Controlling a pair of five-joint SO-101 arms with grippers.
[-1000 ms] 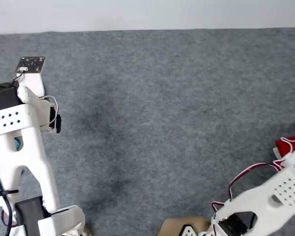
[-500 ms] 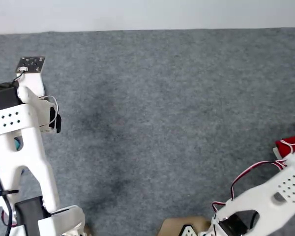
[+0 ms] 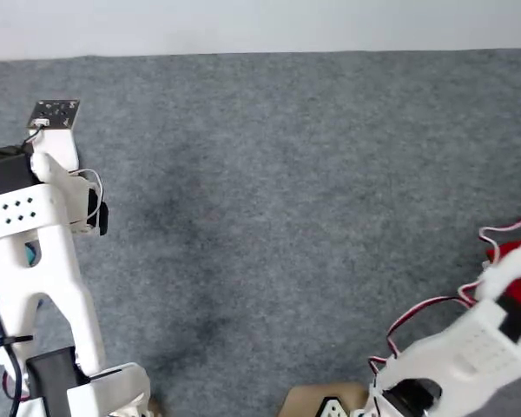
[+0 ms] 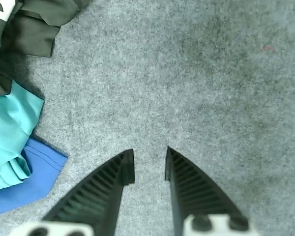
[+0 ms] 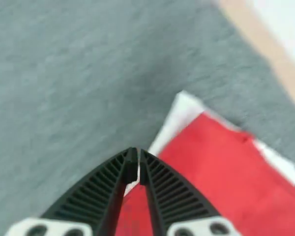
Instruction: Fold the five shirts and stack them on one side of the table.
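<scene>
- While left gripper [image 4: 149, 164] sits parted, three crumpled shirts lie beside it: dark olive shirt [image 4: 37, 22], teal shirt [image 4: 10, 130], blue shirt [image 4: 27, 184].
- Over one red folded shirt [image 5: 221, 172] on one white cloth [image 5: 179, 110], right gripper [image 5: 137, 157] clenched.
- Underneath: one grey felt table cover [image 3: 286, 174].

On my right side, the red shirt [image 5: 211, 167] lies folded flat on top of a white shirt [image 5: 179, 110]. The white one peeks out along two edges of the red one. On my left side, three shirts lie bunched up together, not folded. I see a dark green shirt [image 4: 37, 24], a teal shirt [image 4: 10, 128] touching it, and a blue shirt [image 4: 29, 182] partly under the teal one.
</scene>
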